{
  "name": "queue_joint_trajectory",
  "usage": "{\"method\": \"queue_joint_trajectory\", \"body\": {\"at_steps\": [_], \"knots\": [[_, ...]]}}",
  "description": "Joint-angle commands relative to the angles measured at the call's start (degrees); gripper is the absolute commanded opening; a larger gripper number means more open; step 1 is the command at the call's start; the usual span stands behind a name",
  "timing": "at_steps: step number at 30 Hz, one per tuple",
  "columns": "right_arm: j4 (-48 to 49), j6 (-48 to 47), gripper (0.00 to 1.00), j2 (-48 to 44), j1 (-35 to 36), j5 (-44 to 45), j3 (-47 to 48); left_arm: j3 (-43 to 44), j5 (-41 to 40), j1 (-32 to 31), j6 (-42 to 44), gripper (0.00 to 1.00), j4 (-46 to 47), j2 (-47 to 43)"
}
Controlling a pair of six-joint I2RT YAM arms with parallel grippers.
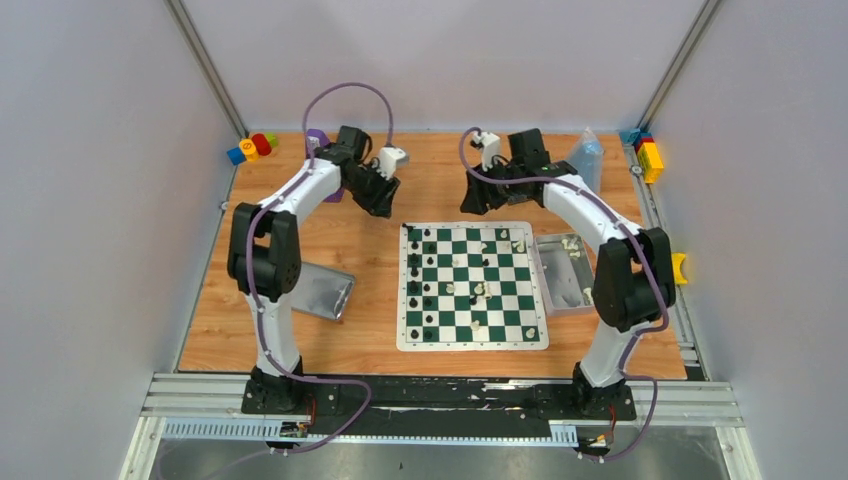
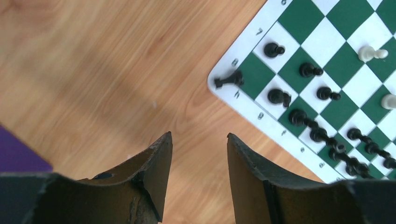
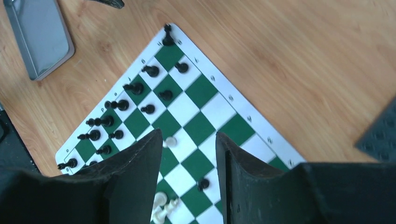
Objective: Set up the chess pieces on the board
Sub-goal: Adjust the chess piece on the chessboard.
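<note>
Claws released: my left claw point(image 2: 198, 137) and right claw point(image 3: 189, 135) hang empty at the board's point(image 1: 470, 343) far edge, likely leaving scattered pieces point(image 2: 273, 49) reachable.

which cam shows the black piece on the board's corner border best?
Left wrist: the black piece is close and sharp, seemingly toppled. Right wrist shows it smaller and farther off; top external, just a dot.

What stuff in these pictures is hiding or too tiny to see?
- Top view: chess pieces too small to tell pawns from others.
- Top view: tin beside the board, partly behind the right arm; its white pieces cannot be counted.
- Right wrist view: right gripper covers some squares.
- Left wrist view: frame edge cuts off most of the board.
</note>
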Motion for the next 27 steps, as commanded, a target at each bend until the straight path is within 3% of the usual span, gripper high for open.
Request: {"method": "queue_joint_trajectory", "body": {"at_steps": [1, 11, 27], "knots": [[1.4, -6.2, 0.48, 5.5, 5.2, -1.2, 7.5, -5.2, 7.3, 6.4, -6.8, 0.55, 1.8, -8.8], [2.5, -10.1, 0.54, 19.9, 14.0, 4.2, 21.2, -15.7, 10.6, 15.5, -12.6, 0.57, 4.1, -17.9], [2.5, -15.3, 0.5, 30.8, 19.4, 11.6, 28.7, -19.3, 11.0, 17.8, -12.2, 0.57, 4.5, -21.5]]}}
